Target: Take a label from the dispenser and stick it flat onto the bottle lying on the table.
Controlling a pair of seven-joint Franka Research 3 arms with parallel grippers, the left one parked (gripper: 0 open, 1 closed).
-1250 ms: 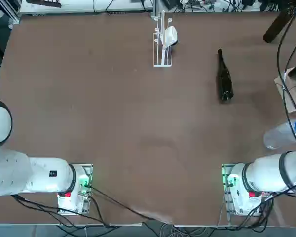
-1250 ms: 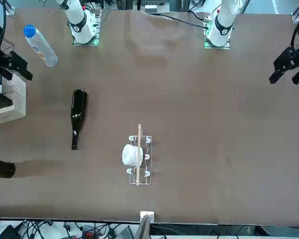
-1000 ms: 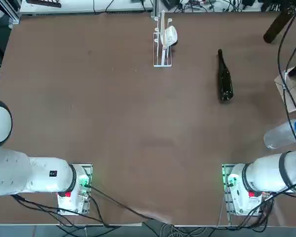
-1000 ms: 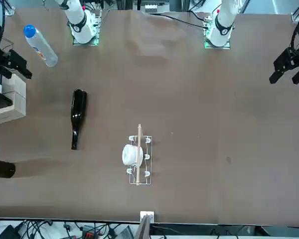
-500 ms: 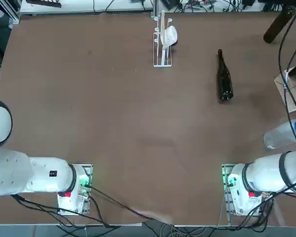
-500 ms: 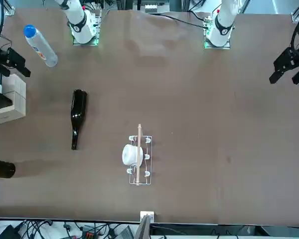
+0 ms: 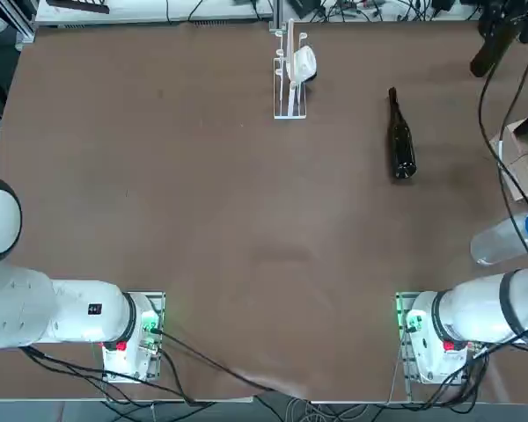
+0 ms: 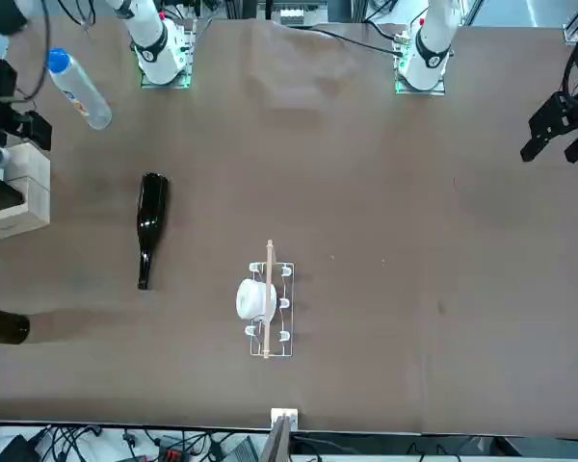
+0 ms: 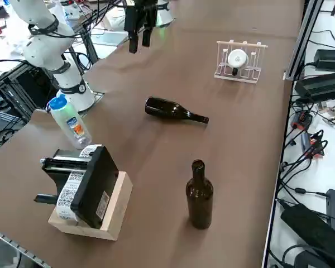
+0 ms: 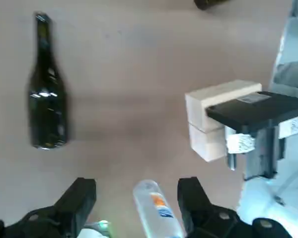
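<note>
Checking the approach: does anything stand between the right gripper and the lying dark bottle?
Nothing visible does. The open right gripper hangs high up near the lying bottle; only air lies between it and the dark bottle.

Dark bottle [image 7: 400, 141] flat beside dispenser [image 7: 291, 75]

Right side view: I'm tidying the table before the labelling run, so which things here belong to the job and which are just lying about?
For the job:
- lying dark bottle
- black label machine with its strip of labels
- open claw, high up near the lying bottle

Lying about:
- plastic bottle, blue cap
- upright dark bottle
- white rack holding a roll
</note>
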